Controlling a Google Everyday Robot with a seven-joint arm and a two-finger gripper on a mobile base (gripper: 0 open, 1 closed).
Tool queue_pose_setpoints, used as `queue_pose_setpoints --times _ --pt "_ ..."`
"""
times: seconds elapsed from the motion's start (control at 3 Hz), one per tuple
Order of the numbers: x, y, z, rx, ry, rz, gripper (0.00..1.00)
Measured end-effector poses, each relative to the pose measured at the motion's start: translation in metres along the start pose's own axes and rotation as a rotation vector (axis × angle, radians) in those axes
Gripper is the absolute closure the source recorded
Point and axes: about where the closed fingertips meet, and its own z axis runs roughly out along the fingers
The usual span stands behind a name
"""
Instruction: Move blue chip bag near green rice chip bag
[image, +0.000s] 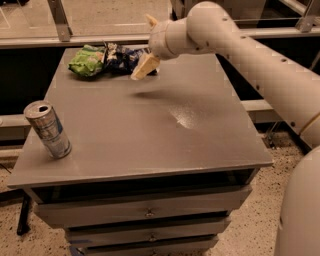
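The blue chip bag lies at the far left of the grey table, touching the right side of the green rice chip bag. My gripper hangs just right of the blue bag and slightly above the table. It is open and empty. One pale finger points down over the bag's right edge and the other points up. The white arm reaches in from the right.
A silver-blue drink can stands upright near the table's front left edge. The table has drawers below its front edge. A metal rail and glass wall run behind the table.
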Motion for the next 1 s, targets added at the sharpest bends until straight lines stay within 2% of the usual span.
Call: queue_pose_setpoints --times 0.33,0.67,1.0 --pt "0.017 -0.012 -0.058 -0.043 -0.060 0.099 0.00" --pt "0.029 -0.016 -0.121 -0.084 -0.077 0.091 0.00" --pt "0.048 -0.016 -0.186 -0.078 -0.091 0.109 0.00"
